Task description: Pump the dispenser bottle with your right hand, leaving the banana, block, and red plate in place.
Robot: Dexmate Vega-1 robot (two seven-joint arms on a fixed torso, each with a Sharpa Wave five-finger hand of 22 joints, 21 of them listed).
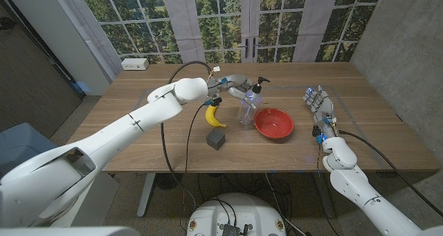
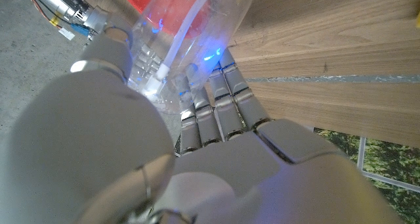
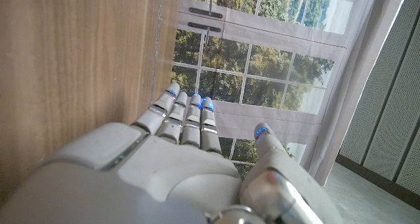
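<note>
A clear dispenser bottle [image 1: 248,110] with a black pump head [image 1: 261,82] stands upright at mid-table. My left hand [image 1: 234,88] grips its upper body from the left; in the left wrist view its fingers [image 2: 213,109] wrap round the clear bottle [image 2: 177,27]. A banana [image 1: 214,115] lies just left of the bottle, and a dark grey block [image 1: 217,138] sits in front of the banana. The red plate [image 1: 273,122] lies right of the bottle. My right hand [image 1: 320,109] stands well to the right of the plate, fingers apart, holding nothing; the right wrist view shows this hand [image 3: 190,165] over bare wood.
A small white box [image 1: 134,64] sits at the table's back left corner. Windows stand behind the table's far edge. Bare wood [image 1: 360,91] lies around my right hand, and the table's front edge [image 1: 277,169] runs close in front of the block.
</note>
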